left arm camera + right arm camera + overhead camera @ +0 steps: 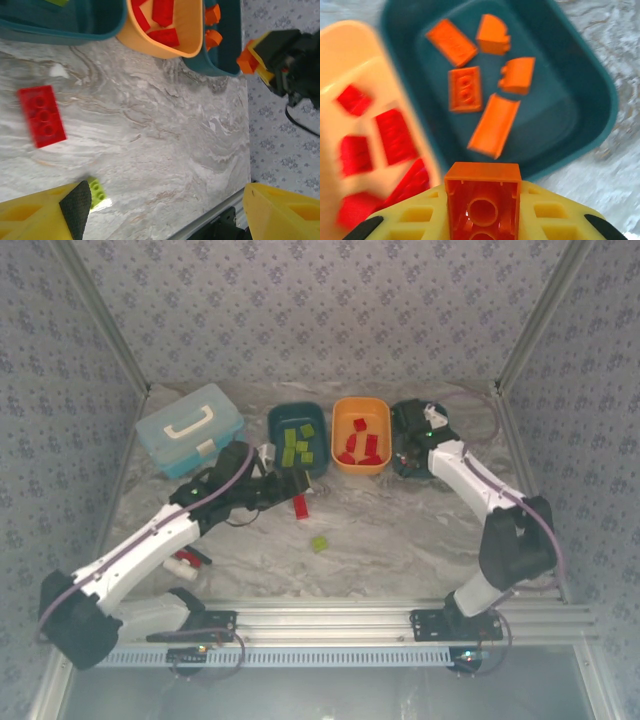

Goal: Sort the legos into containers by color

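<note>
Overhead, right tool (482, 225) clamps an orange lego (482, 197) above the teal tub (580, 100) (left tool (170, 212) spread apart).

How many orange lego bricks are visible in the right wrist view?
6. Five orange bricks lie loose in the dark teal tub; the sixth brick is clamped in the right gripper. More may hide behind it.

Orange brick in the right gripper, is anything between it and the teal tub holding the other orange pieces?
Nothing visible. The right gripper holds the orange brick by the near rim of the teal tub, which is open-topped, with five orange pieces on its floor. The orange tub of red bricks stands beside it.
</note>
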You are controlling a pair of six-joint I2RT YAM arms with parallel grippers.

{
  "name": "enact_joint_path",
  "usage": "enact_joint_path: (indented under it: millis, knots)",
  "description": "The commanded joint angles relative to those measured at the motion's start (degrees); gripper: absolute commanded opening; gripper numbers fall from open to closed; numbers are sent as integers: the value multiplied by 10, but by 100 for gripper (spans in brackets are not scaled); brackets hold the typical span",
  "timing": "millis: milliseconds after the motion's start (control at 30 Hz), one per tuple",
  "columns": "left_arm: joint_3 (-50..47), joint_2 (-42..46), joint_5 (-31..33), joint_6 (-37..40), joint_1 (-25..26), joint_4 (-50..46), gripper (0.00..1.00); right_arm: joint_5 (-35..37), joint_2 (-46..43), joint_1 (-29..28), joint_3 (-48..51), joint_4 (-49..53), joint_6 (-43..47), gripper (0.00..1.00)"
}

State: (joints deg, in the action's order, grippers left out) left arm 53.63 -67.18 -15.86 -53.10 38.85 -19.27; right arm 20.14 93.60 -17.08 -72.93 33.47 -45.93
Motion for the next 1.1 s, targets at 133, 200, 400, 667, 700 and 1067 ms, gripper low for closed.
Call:
enact_joint_path:
  millis: [133,200,400,667,700,1067]
  knots:
    - [51,-56,9,-7,38,51,81,-88,156,91,-133,-7,89,29]
    - [52,-62,9,-7,37,51,81,-102,193,102,-166,-6,93,29]
    - [49,-75,12,-8,37,49,81,-120,261,120,-238,7,94,30]
    - [51,-76,19,-11,38,49,81,-111,288,127,-255,59,78,31]
    - [52,-76,20,-11,38,48,81,-108,283,127,-246,55,77,31]
    - [47,-66,28,-11,37,40,81,-111,282,128,-252,64,86,54]
